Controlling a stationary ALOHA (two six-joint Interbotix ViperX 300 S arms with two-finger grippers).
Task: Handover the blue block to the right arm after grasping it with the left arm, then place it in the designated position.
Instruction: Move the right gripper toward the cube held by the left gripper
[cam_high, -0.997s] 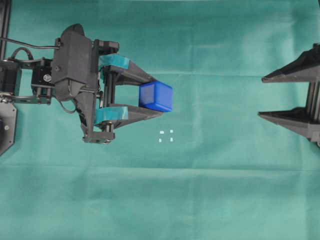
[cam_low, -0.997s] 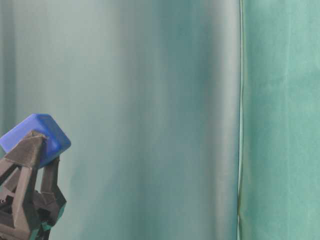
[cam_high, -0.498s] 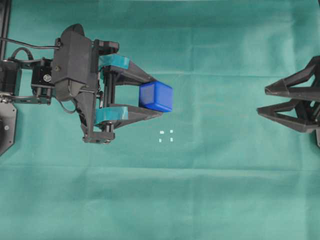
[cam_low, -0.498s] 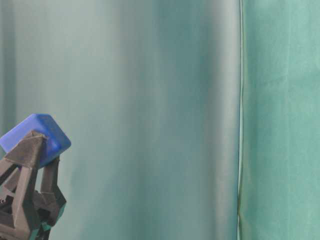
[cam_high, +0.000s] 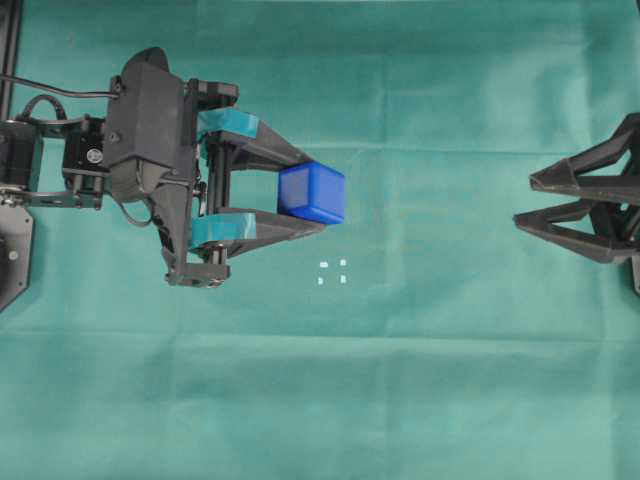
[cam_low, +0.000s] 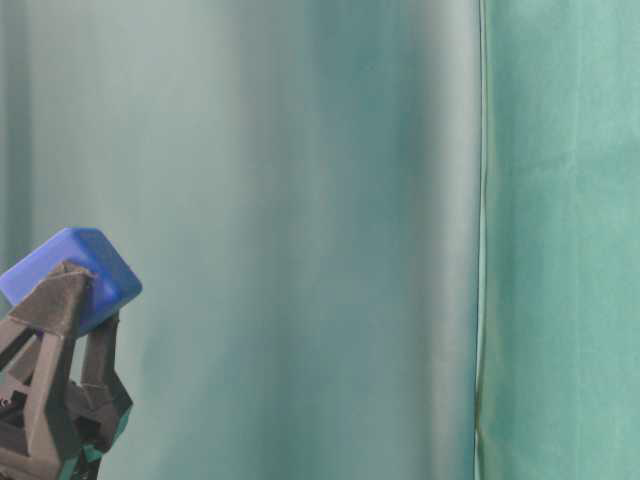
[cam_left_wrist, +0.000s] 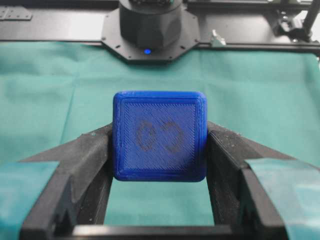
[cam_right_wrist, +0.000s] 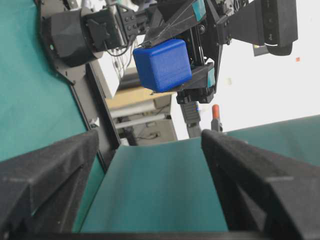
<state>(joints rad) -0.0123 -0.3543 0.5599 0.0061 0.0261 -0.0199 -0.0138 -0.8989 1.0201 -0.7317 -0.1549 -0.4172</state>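
The blue block hangs above the green cloth, and my left gripper is shut on it between its teal-taped fingers. In the left wrist view the blue block shows a faint dark mark, with a black finger pressed against each side. The table-level view has the block tilted at the fingertips. At the right edge my right gripper stands open and holds nothing, well apart from the block and pointing toward it. From the right wrist view the block is seen far ahead. The designated position lies below and slightly right of the block.
Green cloth covers the table. The left arm's black body and mount fill the left side. A black frame rail and an arm base run along the far edge in the left wrist view.
My right gripper has rolled about its wrist, so its two fingers now look closer together from above. The left gripper and the block have stayed still.
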